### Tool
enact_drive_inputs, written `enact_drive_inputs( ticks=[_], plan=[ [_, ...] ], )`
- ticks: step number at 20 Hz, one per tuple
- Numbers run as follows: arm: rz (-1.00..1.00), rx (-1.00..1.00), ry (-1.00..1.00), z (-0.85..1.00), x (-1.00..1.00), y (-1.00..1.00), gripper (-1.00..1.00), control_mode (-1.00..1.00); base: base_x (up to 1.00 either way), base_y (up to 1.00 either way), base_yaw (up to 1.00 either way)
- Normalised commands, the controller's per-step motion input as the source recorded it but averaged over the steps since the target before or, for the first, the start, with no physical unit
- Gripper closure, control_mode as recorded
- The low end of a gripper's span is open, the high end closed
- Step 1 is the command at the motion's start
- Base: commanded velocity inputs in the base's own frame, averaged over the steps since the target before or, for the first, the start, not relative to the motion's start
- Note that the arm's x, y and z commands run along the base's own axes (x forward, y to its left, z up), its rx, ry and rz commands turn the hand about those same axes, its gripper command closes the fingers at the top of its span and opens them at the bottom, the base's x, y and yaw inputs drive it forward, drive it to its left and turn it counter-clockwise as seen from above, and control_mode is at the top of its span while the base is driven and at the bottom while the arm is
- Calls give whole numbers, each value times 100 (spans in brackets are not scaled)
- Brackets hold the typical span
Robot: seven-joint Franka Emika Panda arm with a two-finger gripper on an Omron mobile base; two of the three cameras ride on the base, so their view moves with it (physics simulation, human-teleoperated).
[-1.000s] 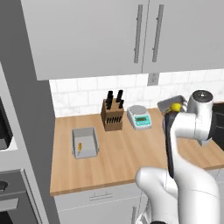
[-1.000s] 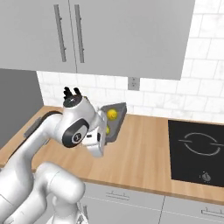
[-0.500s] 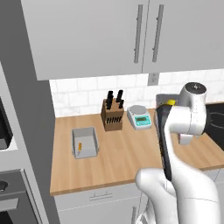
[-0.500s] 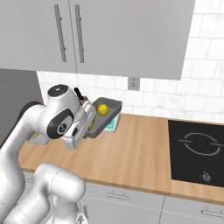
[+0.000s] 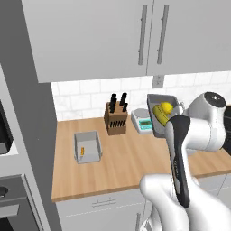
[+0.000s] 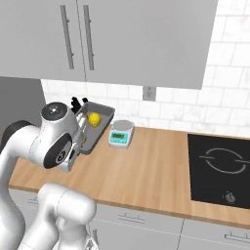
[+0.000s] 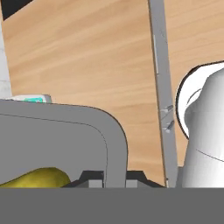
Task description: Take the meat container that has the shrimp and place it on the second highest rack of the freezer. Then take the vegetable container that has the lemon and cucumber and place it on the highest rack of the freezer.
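The gripper (image 7: 114, 180) is clamped on the rim of the vegetable container (image 5: 159, 118), which is held off the counter (image 5: 126, 158) and tilted, with the lemon (image 5: 166, 108) and cucumber (image 5: 158, 113) resting inside. The meat container (image 5: 86, 147) with the shrimp (image 5: 82, 150) sits on the counter, left of the knife block (image 5: 116, 119). Risks, as judged: the tilt could roll the produce out, or a one-sided rim grip could slip mid-swing — a wide arc might also clip the knife block or the scale (image 6: 120, 135) (no labels or writing are legible).

Dark-grey vegetable container (image 6: 100, 124), bright-yellow lemon (image 6: 93, 118), wooden counter (image 5: 122, 158).
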Motion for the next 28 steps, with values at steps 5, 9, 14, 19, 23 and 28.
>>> enact_drive_inputs(
  ticks=[5,9,14,19,23,28],
  plan=[
    [3,-3,-10,0,-3,13,100,-100,0,0,0],
    [0,0,0,0,0,0,100,-100,0,0,0],
    [0,0,0,0,0,0,100,100,-9,0,0],
    [0,0,0,0,0,0,100,100,-91,1,6],
    [0,0,0,0,0,0,100,100,-100,19,13],
    [0,0,0,0,0,0,100,100,-100,35,19]
  ],
)
